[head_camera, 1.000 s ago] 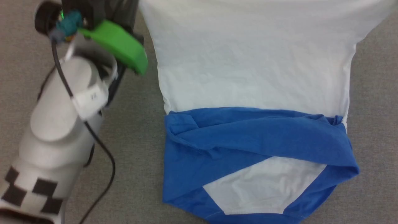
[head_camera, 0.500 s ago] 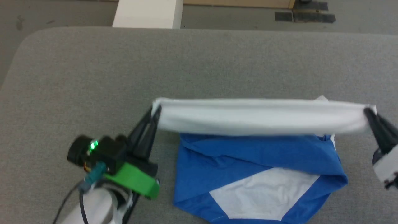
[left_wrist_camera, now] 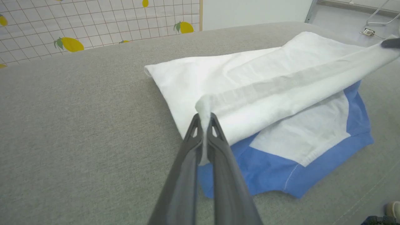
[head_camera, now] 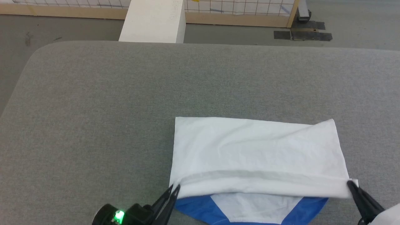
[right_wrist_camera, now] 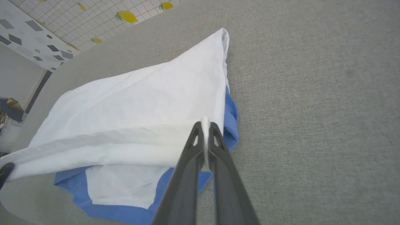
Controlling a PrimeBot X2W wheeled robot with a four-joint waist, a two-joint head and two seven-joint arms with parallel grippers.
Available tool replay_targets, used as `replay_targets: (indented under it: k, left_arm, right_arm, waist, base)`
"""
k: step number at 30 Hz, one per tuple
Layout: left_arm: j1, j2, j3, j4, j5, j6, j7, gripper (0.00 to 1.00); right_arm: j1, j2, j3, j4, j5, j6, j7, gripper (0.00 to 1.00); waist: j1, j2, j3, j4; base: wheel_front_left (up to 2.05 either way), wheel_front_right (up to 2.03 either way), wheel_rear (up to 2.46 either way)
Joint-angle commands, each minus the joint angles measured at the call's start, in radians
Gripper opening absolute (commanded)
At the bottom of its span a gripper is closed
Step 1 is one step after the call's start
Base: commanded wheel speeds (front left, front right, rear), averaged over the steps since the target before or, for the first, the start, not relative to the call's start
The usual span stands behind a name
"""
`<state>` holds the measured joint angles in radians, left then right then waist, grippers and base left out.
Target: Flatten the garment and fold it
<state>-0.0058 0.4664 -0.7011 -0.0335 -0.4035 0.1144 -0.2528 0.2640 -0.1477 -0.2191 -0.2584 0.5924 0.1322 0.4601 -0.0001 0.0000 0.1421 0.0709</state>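
Observation:
The garment (head_camera: 256, 150) lies on the grey table near its front edge, a white panel doubled over toward me, with blue edges (head_camera: 200, 207) showing beneath. My left gripper (head_camera: 175, 187) is shut on the white hem's left corner, seen close in the left wrist view (left_wrist_camera: 204, 117) with cloth pinched between the fingers. My right gripper (head_camera: 351, 184) is shut on the hem's right corner (right_wrist_camera: 205, 123). The hem between them hangs slightly above the lower blue-and-white layer (left_wrist_camera: 300, 137). The right gripper's tip (left_wrist_camera: 390, 43) shows in the left wrist view.
The grey padded table (head_camera: 125, 109) stretches wide to the left and behind the garment. Beyond its far edge stand a white block (head_camera: 153, 20) and a wooden-framed gridded panel (head_camera: 243, 7). A lemon-patterned tile wall (left_wrist_camera: 68, 28) appears in the wrist views.
Both grippers have carried the white hem toward me over the blue part, laying the white panel doubled on the table. The head camera has also tilted up, showing more of the table.

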Motion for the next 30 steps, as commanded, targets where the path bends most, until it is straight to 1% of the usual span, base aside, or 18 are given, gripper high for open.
replay_targets:
  k: [1, 7, 12, 13, 14, 15, 16, 20, 24, 26, 27, 30]
  left_arm:
    - [0.019, -0.006, 0.000, 0.015, 0.006, -0.009, -0.008, 0.00]
    - [0.049, -0.007, -0.017, 0.103, 0.030, -0.052, -0.009, 0.00]
    - [0.072, -0.012, -0.014, 0.150, 0.027, -0.061, -0.009, 0.00]
    - [0.077, -0.019, -0.004, 0.151, 0.014, -0.061, -0.009, 0.19]
    - [0.081, -0.028, 0.009, 0.147, 0.003, -0.058, -0.009, 0.40]
    - [0.087, -0.039, 0.027, 0.138, -0.010, -0.053, -0.009, 0.88]
    - [0.092, -0.047, 0.043, 0.128, -0.021, -0.049, -0.009, 1.00]
    - [0.119, -0.084, 0.140, 0.051, -0.064, -0.033, -0.009, 1.00]
    - [0.156, -0.164, 0.324, -0.093, -0.119, -0.019, -0.009, 1.00]
    - [0.161, -0.202, 0.408, -0.165, -0.097, -0.014, -0.009, 1.00]
    - [0.161, -0.219, 0.443, -0.202, -0.068, -0.009, -0.009, 1.00]
    - [0.149, -0.265, 0.505, -0.287, 0.013, 0.001, -0.009, 1.00]
  right_arm:
    - [0.018, 0.000, 0.008, 0.000, 0.004, -0.002, -0.008, 0.00]
    - [0.080, -0.014, 0.039, 0.031, -0.008, -0.002, -0.032, 0.00]
    - [0.112, -0.040, 0.074, 0.053, -0.004, -0.002, -0.038, 0.00]
    - [0.118, -0.044, 0.078, 0.056, 0.001, -0.002, -0.033, 0.05]
    - [0.122, -0.047, 0.080, 0.055, 0.003, -0.002, -0.033, 0.40]
    - [0.123, -0.049, 0.078, 0.050, 0.006, -0.002, -0.036, 1.00]
    - [0.124, -0.050, 0.075, 0.046, 0.010, -0.002, -0.036, 1.00]
    - [0.120, -0.060, 0.051, 0.001, 0.030, -0.002, -0.028, 1.00]
    - [0.090, -0.069, 0.001, -0.063, 0.047, -0.002, -0.015, 1.00]
    - [0.060, -0.070, -0.033, -0.078, 0.033, -0.002, -0.010, 1.00]
    - [0.040, -0.070, -0.047, -0.078, 0.018, -0.002, -0.005, 1.00]
    - [-0.010, -0.075, -0.060, -0.057, -0.031, -0.002, 0.019, 1.00]
  waist:
    - [0.0001, 0.0000, 0.000, 0.000]
    - [0.0001, 0.0000, -0.005, -0.001]
    - [0.0001, 0.0000, -0.016, 0.000]
    - [0.0001, 0.0000, -0.018, 0.001]
    - [0.0001, 0.0000, -0.020, 0.001]
    - [0.0001, 0.0000, -0.022, 0.001]
    - [0.0001, 0.0000, -0.024, 0.001]
    - [0.0001, 0.0000, -0.031, 0.000]
    - [0.0001, 0.0000, -0.031, -0.003]
    - [0.0001, 0.0000, -0.027, -0.004]
    - [0.0001, 0.0000, -0.025, -0.005]
    - [0.0001, 0.0000, -0.010, -0.002]
  base:
    - [0.00, 0.00, 0.00]
    - [0.00, 0.00, 0.00]
    - [0.00, 0.00, 0.00]
    - [0.00, 0.00, 0.00]
    - [0.00, 0.00, 0.00]
    - [0.00, 0.00, 0.00]
    - [0.00, 0.00, 0.00]
    - [0.00, 0.00, 0.00]
    - [0.00, 0.00, 0.00]
    - [0.00, 0.00, 0.00]
    - [0.00, 0.00, 0.00]
    - [0.00, 0.00, 0.00]
